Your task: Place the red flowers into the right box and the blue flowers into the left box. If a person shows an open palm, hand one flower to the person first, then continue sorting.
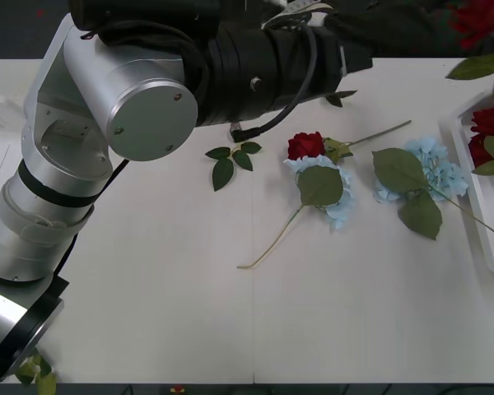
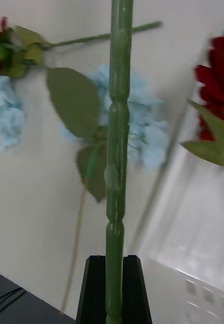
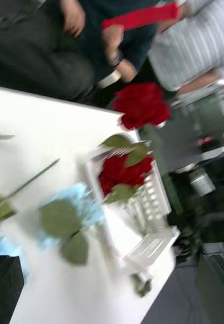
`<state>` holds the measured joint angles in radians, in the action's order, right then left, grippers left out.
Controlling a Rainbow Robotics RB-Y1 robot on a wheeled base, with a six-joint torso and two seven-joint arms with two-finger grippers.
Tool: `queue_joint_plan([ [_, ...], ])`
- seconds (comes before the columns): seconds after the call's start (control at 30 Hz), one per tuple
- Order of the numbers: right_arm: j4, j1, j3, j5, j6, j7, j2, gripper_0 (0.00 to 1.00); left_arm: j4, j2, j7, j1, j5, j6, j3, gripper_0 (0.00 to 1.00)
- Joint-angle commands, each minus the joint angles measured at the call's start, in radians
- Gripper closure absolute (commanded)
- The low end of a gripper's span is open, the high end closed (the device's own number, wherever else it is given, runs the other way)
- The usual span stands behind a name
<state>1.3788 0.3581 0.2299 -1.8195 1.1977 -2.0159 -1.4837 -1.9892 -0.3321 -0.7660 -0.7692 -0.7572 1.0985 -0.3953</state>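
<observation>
Black fingers of the right gripper (image 2: 113, 288) pinch a rose stem (image 2: 118, 126) above the right box (image 2: 193, 253), where 2 red roses (image 1: 487, 136) lie. On the table (image 1: 148, 288), 2 blue flowers (image 1: 432, 177) and 1 rose (image 1: 306, 146) remain. I cannot tell the left gripper's (image 3: 3, 283) jaw state.

From my left wrist camera: red roses (image 3: 123, 171) lie in the white right box (image 3: 155, 238) at the table (image 3: 46, 121) edge, another red rose (image 3: 141, 105) held above it, a blue flower (image 3: 74, 212) beside the box, seated people beyond.
</observation>
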Motion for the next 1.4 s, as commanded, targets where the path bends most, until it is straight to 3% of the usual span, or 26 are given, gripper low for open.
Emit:
queue_joint_plan([
  [0.03,-0.104,0.019,-0.024,0.08,0.005,0.01,-0.076,1.0,-0.025,-0.056,-0.142,0.016,-0.011,0.113,0.003,0.0],
  [0.3,-0.244,-0.013,-0.024,0.272,-0.004,-0.015,-0.063,1.0,-0.026,-0.11,-0.306,0.067,0.004,0.242,0.029,0.0],
  [0.63,-0.363,-0.022,-0.049,0.471,-0.038,-0.033,0.079,1.0,-0.079,-0.257,-0.487,0.192,-0.096,0.164,0.153,0.0],
  [0.77,-0.399,-0.022,-0.063,0.569,-0.064,-0.03,0.14,1.0,-0.097,-0.346,-0.615,0.295,-0.275,0.098,0.256,0.0],
  [0.93,-0.418,-0.022,-0.072,0.694,-0.107,-0.021,0.195,1.0,-0.089,-0.371,-0.831,0.389,-0.488,0.147,0.408,0.0],
  [1.07,-0.435,-0.022,-0.086,0.766,-0.133,-0.017,0.23,1.0,0.001,-0.436,-1.127,0.481,-0.778,0.112,0.478,0.0],
  [1.27,-0.437,-0.022,-0.087,0.783,-0.139,-0.014,0.24,1.0,0.185,-0.57,-1.581,0.553,-1.193,0.08,0.451,0.0],
  [1.3,-0.435,-0.022,-0.086,0.792,-0.144,-0.014,0.24,0.99,0.207,-0.605,-1.652,0.562,-1.245,0.08,0.434,0.0],
  [1.4,-0.437,-0.021,-0.087,0.792,-0.147,-0.012,0.24,0.82,0.237,-0.688,-1.791,0.573,-1.343,0.077,0.4,0.0],
])
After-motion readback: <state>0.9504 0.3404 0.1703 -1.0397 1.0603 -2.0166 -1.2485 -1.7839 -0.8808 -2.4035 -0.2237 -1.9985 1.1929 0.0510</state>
